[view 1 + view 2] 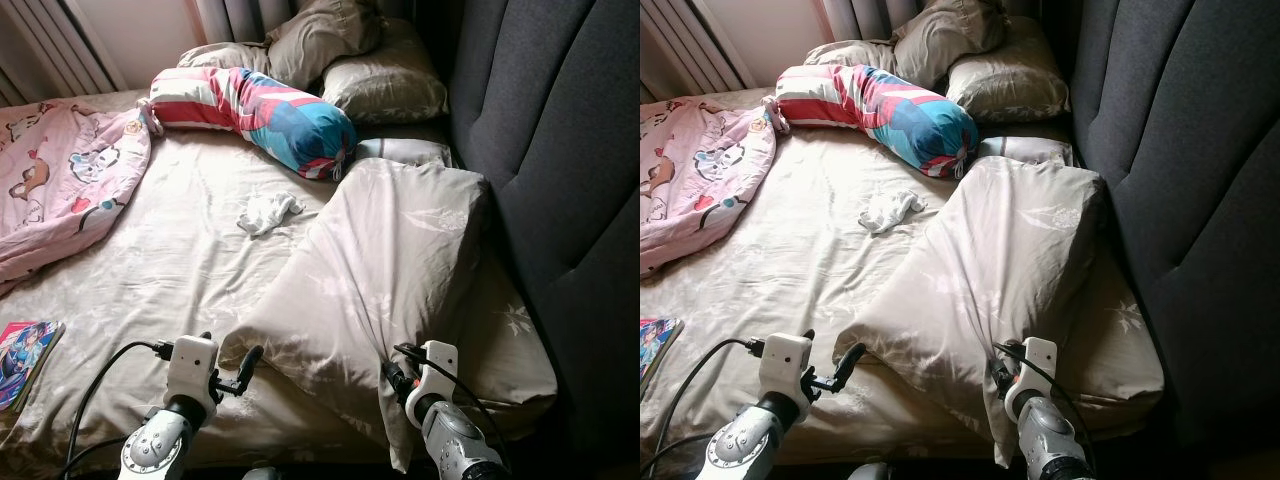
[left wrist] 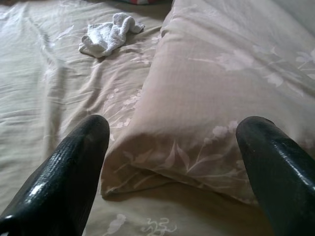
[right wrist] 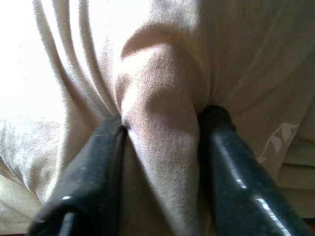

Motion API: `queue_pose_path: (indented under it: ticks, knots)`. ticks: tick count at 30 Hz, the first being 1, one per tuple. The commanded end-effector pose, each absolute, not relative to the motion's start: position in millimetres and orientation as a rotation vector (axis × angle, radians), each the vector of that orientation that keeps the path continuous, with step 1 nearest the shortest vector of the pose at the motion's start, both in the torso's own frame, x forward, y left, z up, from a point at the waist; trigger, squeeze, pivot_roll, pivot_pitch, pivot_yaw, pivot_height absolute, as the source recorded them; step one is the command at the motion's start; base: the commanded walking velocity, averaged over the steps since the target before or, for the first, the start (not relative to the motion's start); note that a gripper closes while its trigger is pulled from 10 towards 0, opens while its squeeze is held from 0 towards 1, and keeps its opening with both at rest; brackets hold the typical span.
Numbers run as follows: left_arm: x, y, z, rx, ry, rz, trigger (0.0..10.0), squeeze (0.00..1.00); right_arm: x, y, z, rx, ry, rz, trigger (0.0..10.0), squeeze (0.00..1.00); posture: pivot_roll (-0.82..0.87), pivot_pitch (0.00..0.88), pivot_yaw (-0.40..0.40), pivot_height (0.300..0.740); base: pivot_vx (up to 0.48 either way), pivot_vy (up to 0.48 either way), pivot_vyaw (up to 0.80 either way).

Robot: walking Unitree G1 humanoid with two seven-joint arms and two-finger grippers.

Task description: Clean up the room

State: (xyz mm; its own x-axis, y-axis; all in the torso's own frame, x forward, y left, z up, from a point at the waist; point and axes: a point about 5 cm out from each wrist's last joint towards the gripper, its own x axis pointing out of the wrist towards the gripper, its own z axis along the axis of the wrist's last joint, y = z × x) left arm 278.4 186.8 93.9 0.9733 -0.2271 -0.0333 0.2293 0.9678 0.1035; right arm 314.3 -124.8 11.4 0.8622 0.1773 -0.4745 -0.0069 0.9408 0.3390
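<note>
Pinching the beige pillow [image 1: 385, 260] fabric, right gripper [image 3: 160, 132] anchors its near edge; pillow stretches toward one o'clock, left gripper [image 1: 240, 370] spread at its near-left corner

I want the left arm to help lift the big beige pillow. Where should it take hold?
Grip the pillow's near left corner, coming in low from the foot of the bed. That corner lies flat and thin, right ahead of the open left gripper; the right gripper already pinches a fold.
</note>
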Motion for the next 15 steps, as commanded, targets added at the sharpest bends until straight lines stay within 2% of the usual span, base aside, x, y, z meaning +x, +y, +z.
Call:
queue_pose_path:
  ticks: [1,15]
  knots:
    - [276,187,84,0.122,0.066,-0.223,10.0,0.0,291,-115,-13,0.334,0.658,0.119,0.0,0.0,0.13,0.26,0.096,0.646,0.0,0.0,0.0]
    - [283,183,81,0.108,0.057,-0.21,10.0,0.0,296,-125,-9,0.267,0.633,0.076,0.0,0.0,0.1,0.222,0.068,0.646,0.0,0.0,0.0]
